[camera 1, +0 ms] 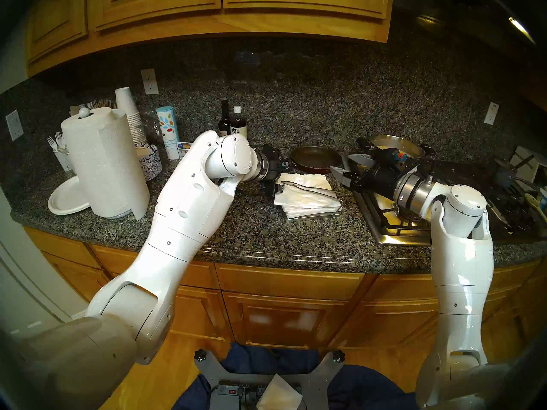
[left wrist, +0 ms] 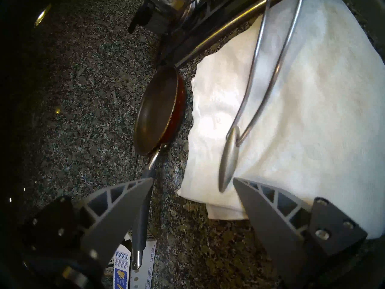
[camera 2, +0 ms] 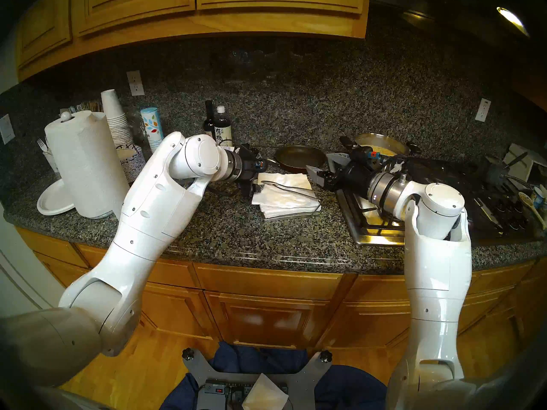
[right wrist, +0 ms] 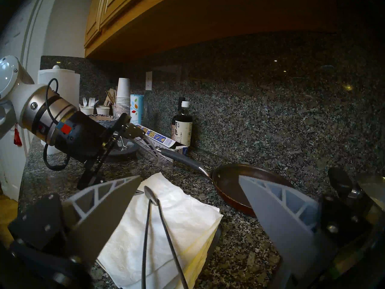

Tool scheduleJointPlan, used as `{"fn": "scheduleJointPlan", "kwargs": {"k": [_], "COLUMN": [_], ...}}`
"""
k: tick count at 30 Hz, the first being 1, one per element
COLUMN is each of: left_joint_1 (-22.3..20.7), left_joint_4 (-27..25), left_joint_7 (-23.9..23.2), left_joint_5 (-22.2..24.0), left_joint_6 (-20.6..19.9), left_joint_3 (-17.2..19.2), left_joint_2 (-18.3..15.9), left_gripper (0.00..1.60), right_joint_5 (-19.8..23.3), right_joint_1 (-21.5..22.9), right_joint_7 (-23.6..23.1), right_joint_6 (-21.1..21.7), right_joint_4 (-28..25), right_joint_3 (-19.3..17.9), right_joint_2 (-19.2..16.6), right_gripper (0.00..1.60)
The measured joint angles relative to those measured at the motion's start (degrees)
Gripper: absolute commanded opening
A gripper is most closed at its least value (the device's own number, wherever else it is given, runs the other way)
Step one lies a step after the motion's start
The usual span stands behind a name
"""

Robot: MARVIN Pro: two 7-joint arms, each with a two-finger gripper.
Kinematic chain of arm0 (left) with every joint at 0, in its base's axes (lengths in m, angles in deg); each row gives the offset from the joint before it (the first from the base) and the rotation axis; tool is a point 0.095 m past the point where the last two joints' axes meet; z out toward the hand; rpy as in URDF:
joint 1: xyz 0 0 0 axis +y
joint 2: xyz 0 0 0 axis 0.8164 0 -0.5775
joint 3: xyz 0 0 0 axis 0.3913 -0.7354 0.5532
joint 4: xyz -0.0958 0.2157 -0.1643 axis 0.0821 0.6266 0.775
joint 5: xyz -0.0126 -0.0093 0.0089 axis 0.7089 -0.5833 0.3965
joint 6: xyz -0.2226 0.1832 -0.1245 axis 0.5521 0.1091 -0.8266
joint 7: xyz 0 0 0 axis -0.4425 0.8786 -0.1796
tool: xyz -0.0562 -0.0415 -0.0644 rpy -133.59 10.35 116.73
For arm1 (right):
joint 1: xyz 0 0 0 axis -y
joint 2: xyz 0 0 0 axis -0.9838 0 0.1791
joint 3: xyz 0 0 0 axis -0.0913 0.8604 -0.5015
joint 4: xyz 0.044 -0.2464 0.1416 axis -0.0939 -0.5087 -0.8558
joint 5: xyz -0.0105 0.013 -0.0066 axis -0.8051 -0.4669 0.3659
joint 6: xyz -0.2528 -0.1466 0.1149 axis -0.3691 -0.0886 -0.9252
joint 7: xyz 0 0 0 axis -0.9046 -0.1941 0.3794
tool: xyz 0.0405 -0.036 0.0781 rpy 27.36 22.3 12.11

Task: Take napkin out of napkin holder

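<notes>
A: Where's the napkin (left wrist: 291,119)?
B: Atop the stack in the holder (camera 1: 313,216), under its wire arm (left wrist: 268,78), just ahead of the left end effector (left wrist: 192,181), released.
A: The right end effector (right wrist: 189,180)?
B: Released too, just beside the stack.

This is a kitchen in a home. There are wood cupboards (camera 1: 159,7) up high, a speckled stone counter (camera 1: 266,232), a stove (camera 1: 393,220) with a pan (camera 1: 315,158), and a paper towel roll (camera 1: 103,163).
</notes>
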Motion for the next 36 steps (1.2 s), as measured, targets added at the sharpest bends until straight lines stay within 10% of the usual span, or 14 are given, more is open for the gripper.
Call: {"fn": "scheduleJointPlan", "kwargs": {"k": [20,36], "left_joint_1": [0.13,-1.75], "left_joint_4": [-1.43,1.39], "left_joint_7": [-1.75,-9.41], "left_joint_5": [1.82,6.79], "left_joint_6": [1.13,3.51], "left_joint_3": [0.91,4.62], "left_joint_2": [0.63,0.72], "left_gripper": [1.47,0.92], "right_joint_5": [0.05,0.15], "right_joint_1": [-0.12,-0.25], "right_joint_7": [0.05,0.05], "right_joint_6": [0.01,-0.02], "right_joint_4": [-0.03,-0.01], "right_joint_3": [-0.37,-0.47], "right_joint_2": [0.05,0.40], "right_gripper": [1.60,1.60]}}
